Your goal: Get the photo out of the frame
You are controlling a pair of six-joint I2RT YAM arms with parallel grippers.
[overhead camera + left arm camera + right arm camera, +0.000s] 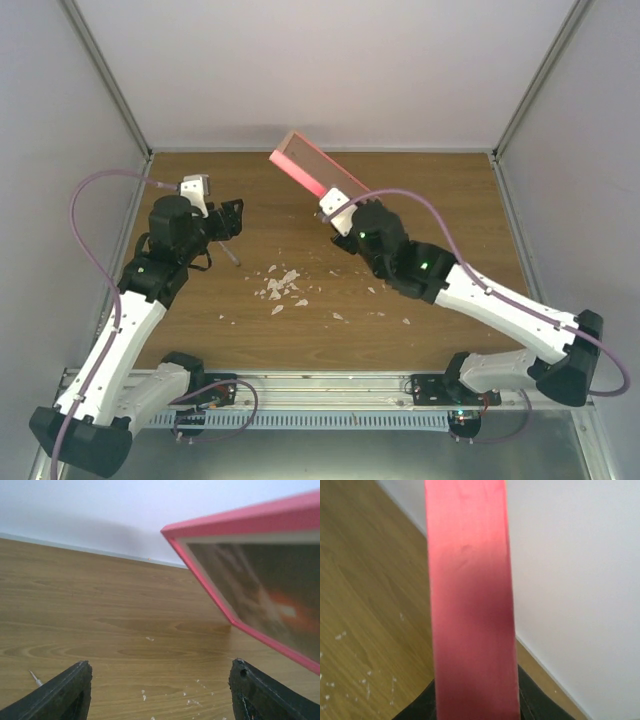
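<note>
top external: looking steeply down from above and behind, from far off, taking in the whole table (450,200) with the frame (318,165) toward its far side. left wrist: looking low across the wood toward the back wall (100,510), fairly near the frame's face. right wrist: pressing close against the frame's pink edge, facing along it. sharing the frame and the white flecks (280,285) near it.
</note>
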